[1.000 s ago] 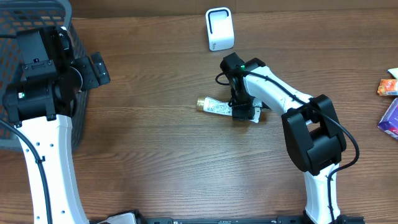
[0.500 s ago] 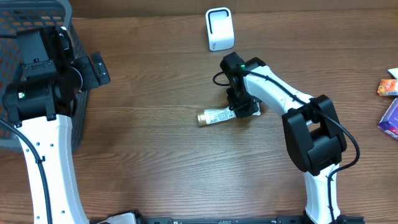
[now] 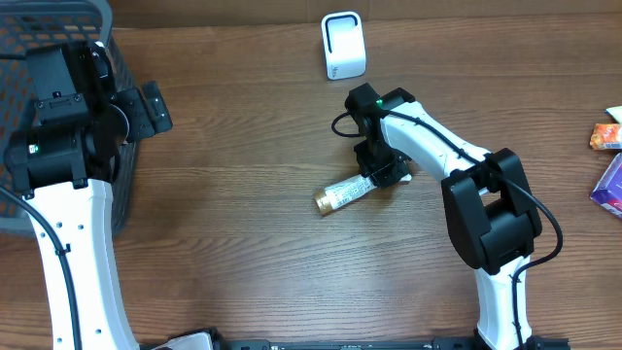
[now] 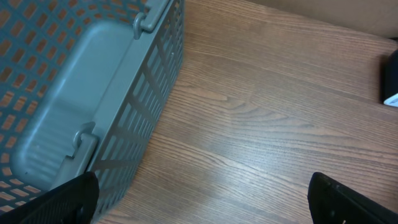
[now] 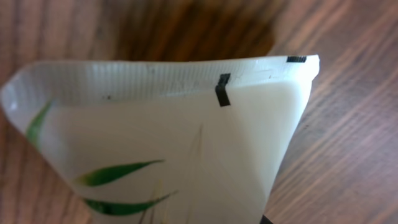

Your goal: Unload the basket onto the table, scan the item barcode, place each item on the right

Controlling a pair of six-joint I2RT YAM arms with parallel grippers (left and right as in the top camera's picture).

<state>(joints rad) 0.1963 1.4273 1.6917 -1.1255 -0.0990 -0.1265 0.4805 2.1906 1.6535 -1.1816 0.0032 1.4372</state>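
The item is a white tube point(image 3: 348, 191) with a gold cap point(image 3: 324, 202). It lies slanted on the wooden table, cap toward the front left. My right gripper point(image 3: 381, 172) is shut on its flat crimped end. In the right wrist view the tube point(image 5: 168, 143) fills the frame, white with green leaf marks, and hides the fingers. I cannot make out a barcode in any view. The white scanner point(image 3: 343, 46) stands at the back of the table. My left gripper point(image 4: 202, 199) is open over bare wood beside the basket, also seen from overhead point(image 3: 148, 107).
A grey mesh basket point(image 3: 115, 58) sits at the far left, its wall point(image 4: 143, 106) close to my left fingers. Colourful packages point(image 3: 609, 160) lie at the right edge.
The right gripper has closed on the tube's crimped end. The tube has swung from lying level to slanted, its cap end moving toward the front. The left arm has not moved.
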